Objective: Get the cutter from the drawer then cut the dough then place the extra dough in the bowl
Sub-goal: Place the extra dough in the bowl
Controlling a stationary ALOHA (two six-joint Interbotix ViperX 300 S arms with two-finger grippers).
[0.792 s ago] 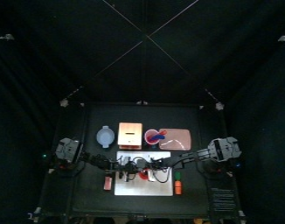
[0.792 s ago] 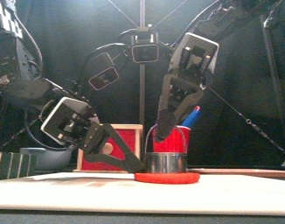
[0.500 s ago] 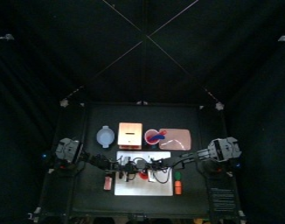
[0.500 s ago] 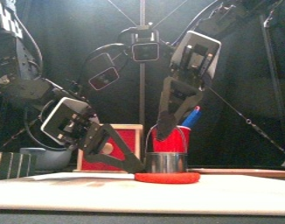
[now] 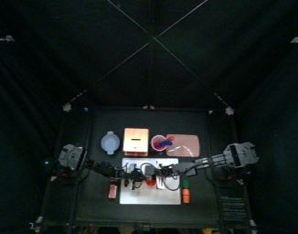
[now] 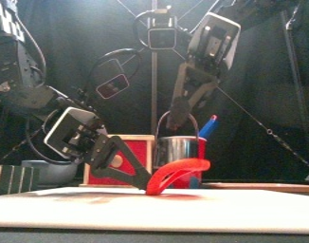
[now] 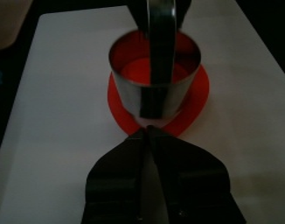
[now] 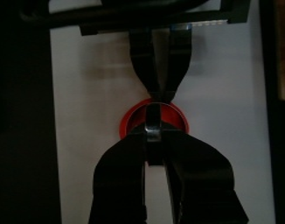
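Note:
The round metal cutter [image 6: 180, 152] hangs above the white cutting board [image 6: 68, 204], my right gripper [image 6: 183, 119] shut on its wire handle. The red dough [image 6: 183, 173] clings under it, tilted, its right side raised and its left edge down at the board. My left gripper [image 6: 147, 177] is shut on that left edge. In the left wrist view the cutter [image 7: 153, 79] stands in the dough [image 7: 119, 103] just past the gripper [image 7: 149, 133]. The right wrist view shows its gripper [image 8: 156, 131] pinched over the dough [image 8: 135, 118]. From above, both grippers meet over the board [image 5: 139, 195].
Behind the board stand the blue-grey bowl [image 5: 109, 142], the wooden box [image 5: 137, 142] with its red drawer front [image 6: 140, 149], and the pink tray [image 5: 178, 143]. A red cup [image 5: 188, 194] with toy knives stands between the box and the tray.
My right gripper has risen with the cutter. The dough's right side has come up off the board with it and now tilts, while the left gripper keeps the left edge down.

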